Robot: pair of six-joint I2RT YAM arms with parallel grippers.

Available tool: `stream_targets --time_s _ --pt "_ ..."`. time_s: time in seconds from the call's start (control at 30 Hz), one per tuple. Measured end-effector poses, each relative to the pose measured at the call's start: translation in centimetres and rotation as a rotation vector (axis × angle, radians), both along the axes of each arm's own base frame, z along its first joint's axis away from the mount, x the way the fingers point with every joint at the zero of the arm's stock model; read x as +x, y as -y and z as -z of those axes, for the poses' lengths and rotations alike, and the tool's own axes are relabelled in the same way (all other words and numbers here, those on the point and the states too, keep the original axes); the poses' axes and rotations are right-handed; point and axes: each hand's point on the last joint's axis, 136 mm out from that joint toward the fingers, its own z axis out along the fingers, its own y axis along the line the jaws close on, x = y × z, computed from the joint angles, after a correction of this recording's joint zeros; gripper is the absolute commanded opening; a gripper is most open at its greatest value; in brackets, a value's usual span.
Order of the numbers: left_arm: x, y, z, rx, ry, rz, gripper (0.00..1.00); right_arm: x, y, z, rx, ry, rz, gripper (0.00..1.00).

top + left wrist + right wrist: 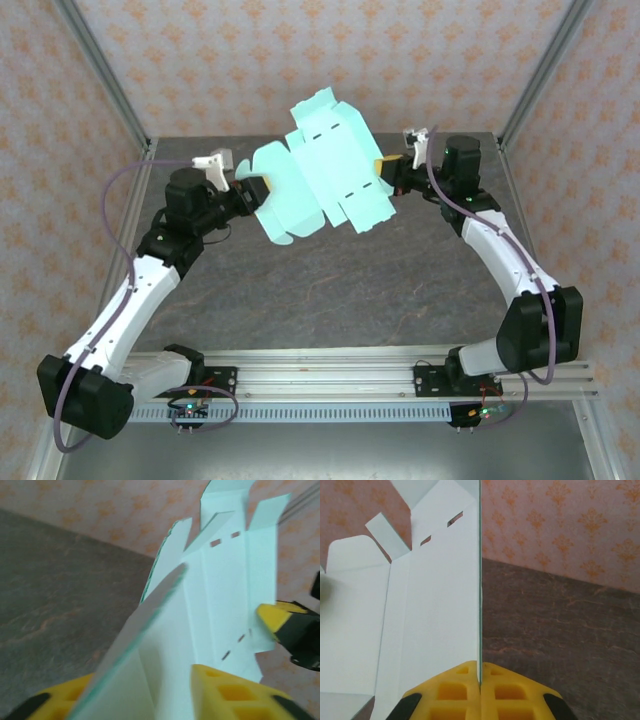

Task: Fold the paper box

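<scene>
The right gripper (480,669) sits closest to its wrist camera. Its yellow fingers (455,692) are pressed together on one straight edge of the box (435,605), with the card running edge-on up between them. The box is an unfolded die-cut sheet of pale mint card. It is held in the air above the far middle of the table (330,290), spread between the two arms, its flaps and slotted score lines pointing up and away. It touches nothing below it.

The sheet looks very light and thin. It is stiff enough to stand out flat from a single pinch, yet it would likely bow, flutter or crease if pushed anywhere off a score line. The surface seems smooth, so a shallow pinch could slip. The best hold is probably well in from the edge, on a plain panel beside a score and clear of the slots and small tabs. A flap taken alone would simply bend.

At the sheet's opposite side, the left gripper (145,675) has its jaws apart with the card passing between them. Whether the card leans on one finger I cannot tell. The right pinch therefore appears to carry the whole sheet, and any fold will need a second hold or the table for support.
</scene>
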Motion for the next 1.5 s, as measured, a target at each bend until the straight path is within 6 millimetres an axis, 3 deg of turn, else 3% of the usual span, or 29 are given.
stream_targets --time_s 0.13,0.27,0.4,0.6,0.87,0.97,1.13,1.27,1.5 --pt "-0.5 -1.9 6.0 0.103 -0.134 -0.084 0.78 -0.7 -0.1 1.7 -0.118 -0.044 -0.078 0.0" --pt "-1.3 -4.5 9.1 0.238 -0.192 -0.172 0.82 -1.3 -0.9 2.0 -0.174 -0.082 -0.205 0.0" --pt "-1.5 -4.7 7.7 0.288 -0.117 -0.156 0.83 -2.5 -1.3 3.0 -0.205 -0.122 -0.289 0.0" --pt "-0.3 -2.3 4.9 0.342 0.096 0.009 0.83 -4.9 -1.8 4.6 -0.234 -0.186 -0.376 0.0" --pt "1.9 1.4 6.0 0.486 0.199 0.294 0.82 -5.8 -1.9 4.3 -0.248 -0.186 -0.424 0.0" --pt "3.0 2.4 5.5 0.513 0.229 0.355 0.73 -5.9 -2.0 4.4 -0.251 -0.186 -0.432 0.0" --pt "4.5 3.9 4.8 0.509 0.256 0.439 0.39 -5.9 -2.1 4.9 -0.254 -0.202 -0.438 0.0" --pt "4.4 4.7 5.8 0.491 0.235 0.5 0.17 -5.3 -2.5 5.5 -0.286 -0.189 -0.413 0.0" --pt "4.1 4.9 6.9 0.489 0.143 0.543 0.07 -5.1 -2.6 8.6 -0.46 -0.081 -0.272 0.0"
